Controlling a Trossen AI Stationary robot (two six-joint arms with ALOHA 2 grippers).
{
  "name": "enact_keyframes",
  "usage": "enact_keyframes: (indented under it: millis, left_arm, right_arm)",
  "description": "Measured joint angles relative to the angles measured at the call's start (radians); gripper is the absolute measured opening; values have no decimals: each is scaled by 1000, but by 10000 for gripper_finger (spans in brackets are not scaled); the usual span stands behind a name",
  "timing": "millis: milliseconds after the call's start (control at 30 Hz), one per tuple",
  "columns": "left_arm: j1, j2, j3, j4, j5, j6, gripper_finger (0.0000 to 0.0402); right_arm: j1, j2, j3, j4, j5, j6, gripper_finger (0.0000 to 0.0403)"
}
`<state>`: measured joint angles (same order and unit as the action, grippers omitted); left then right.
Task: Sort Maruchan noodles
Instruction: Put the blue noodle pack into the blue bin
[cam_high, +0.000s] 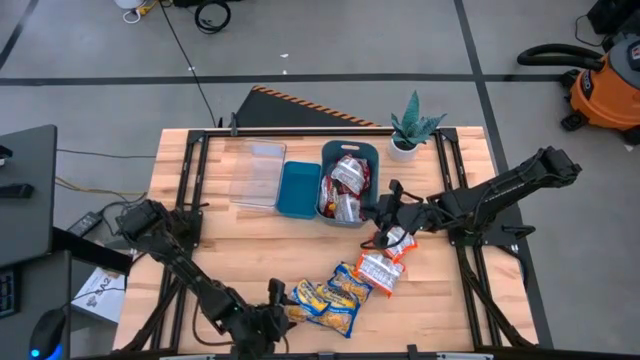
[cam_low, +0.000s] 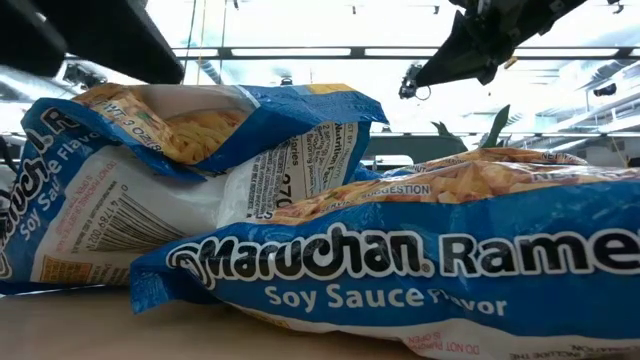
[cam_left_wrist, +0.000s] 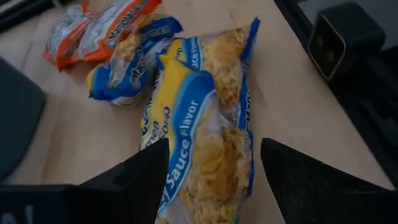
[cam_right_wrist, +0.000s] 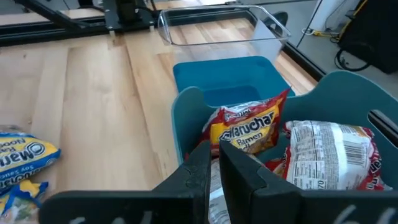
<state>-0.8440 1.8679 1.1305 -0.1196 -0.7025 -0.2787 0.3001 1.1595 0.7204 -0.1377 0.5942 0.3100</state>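
**Colours on the Table**

Yellow-and-blue soy sauce ramen packets (cam_left_wrist: 205, 124) were seen beside orange-and-white packets (cam_high: 380, 270). Red-and-white packets (cam_high: 345, 185) were held in a teal-blue bin (cam_high: 372, 150). A hazard-striped edge (cam_high: 310, 100) was noted on a dark panel.

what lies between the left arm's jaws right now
A yellow-and-blue soy sauce noodle packet lies flat on the table between the open jaws of the left gripper, seen in the left wrist view.

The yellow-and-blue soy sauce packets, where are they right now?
In the high view the yellow-and-blue packets lie at the table's near edge, between the open left gripper and the orange-red packets.
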Motion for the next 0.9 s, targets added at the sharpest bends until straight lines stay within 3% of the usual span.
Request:
enact_keyframes:
  millis: [400,633,900]
  left_arm:
    - [52,2,2,-101,0,-3,260]
    - [140,2,1,-265,51,-58,260]
    - [255,1,-27,-255,106,58,243]
  right_arm:
    - [-15,0,0,-6,17,-25,39]
    - [-15,0,0,-5,16,-25,39]
    - [-12,0,0,-2,15,-18,39]
